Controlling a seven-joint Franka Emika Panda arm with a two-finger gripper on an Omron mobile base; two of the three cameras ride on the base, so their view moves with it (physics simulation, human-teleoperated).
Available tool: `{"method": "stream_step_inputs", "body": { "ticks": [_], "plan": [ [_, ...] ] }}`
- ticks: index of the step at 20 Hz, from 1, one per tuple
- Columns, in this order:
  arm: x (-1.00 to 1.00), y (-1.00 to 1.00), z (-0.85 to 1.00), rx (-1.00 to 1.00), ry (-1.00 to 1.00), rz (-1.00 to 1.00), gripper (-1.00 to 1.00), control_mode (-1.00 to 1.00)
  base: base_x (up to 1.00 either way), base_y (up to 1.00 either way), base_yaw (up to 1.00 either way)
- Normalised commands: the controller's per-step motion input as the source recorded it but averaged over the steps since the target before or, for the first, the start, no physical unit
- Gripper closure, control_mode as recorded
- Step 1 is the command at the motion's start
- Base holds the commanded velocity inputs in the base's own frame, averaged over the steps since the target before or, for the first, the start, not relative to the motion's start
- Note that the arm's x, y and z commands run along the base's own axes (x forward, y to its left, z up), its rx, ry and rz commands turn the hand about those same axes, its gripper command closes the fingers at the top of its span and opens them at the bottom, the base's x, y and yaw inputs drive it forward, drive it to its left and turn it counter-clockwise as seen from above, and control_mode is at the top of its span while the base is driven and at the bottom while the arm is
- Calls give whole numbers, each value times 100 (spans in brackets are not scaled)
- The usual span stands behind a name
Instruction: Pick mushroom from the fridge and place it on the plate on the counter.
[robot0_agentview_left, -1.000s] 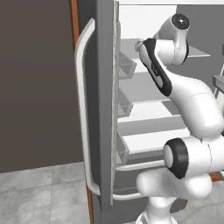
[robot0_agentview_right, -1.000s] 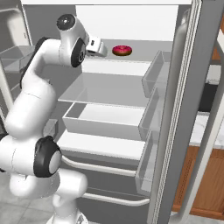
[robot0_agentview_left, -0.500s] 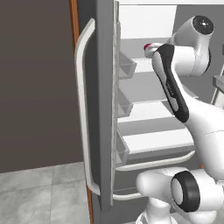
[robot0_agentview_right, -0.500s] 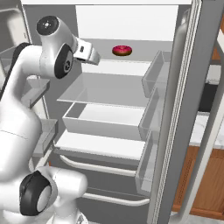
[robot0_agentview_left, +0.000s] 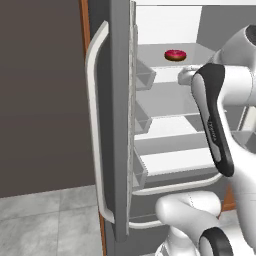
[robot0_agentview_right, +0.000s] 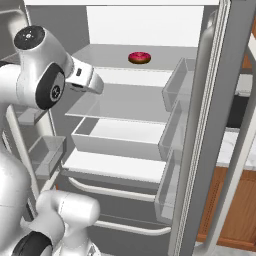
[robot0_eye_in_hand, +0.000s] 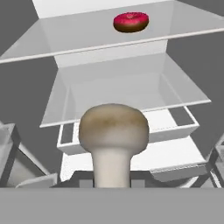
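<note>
A red donut sits on the top fridge shelf, well apart. The hand grips the mushroom by its stem, cap up.

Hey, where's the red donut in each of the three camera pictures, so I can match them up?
Left base view: donut at upper right, on the fridge's top shelf.
Right base view: donut at upper centre, on that same shelf.
Hand view: donut at the top, above the mushroom.
Shared landmark: the glass top shelf.
</note>
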Motion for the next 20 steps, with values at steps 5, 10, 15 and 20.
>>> {"method": "stream_step_inputs", "body": {
  "ticks": [5, 10, 15, 20],
  "plan": [
    [-88, 0, -21, -17, 52, -1, 100, -100, 0, 0, 0],
    [-84, -2, -65, -5, 37, -2, 100, -100, 0, 0, 0],
    [-88, -2, -70, 0, 15, 1, 100, -100, 0, 0, 0],
    [-59, 0, -72, 0, 0, 1, 100, -100, 0, 0, 0]
  ]
}}
